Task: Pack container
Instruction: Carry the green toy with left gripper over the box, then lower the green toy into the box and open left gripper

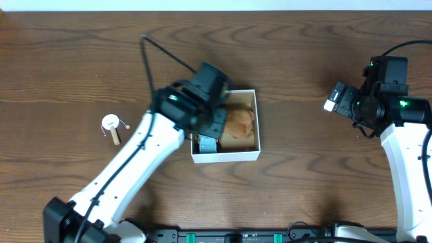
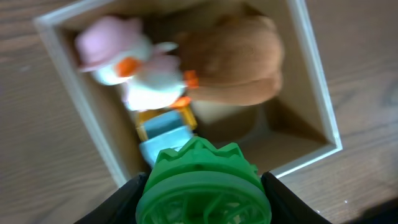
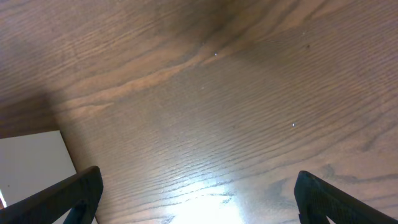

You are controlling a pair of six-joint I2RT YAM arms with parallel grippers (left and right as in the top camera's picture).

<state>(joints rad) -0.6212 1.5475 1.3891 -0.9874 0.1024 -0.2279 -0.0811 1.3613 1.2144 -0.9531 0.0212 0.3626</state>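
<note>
Wood tabletop [image 1: 67, 54] holds the container [image 1: 229, 156] at centre with plush [image 2: 233, 59], duck [image 2: 134, 68] and blue toy [image 2: 166, 130] inside; left jaws clamp a green toy [image 2: 204, 186] over its edge, right jaws stand wide and empty, one white item [image 1: 112, 126] lies outside, unpacked.

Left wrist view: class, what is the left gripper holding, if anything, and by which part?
The left gripper holds a green ridged toy by its opposite sides, between the fingers.

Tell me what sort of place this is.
Likely a robot test bench, not a home: the left arm and right arm work at a wooden table holding a container of toys.
</note>
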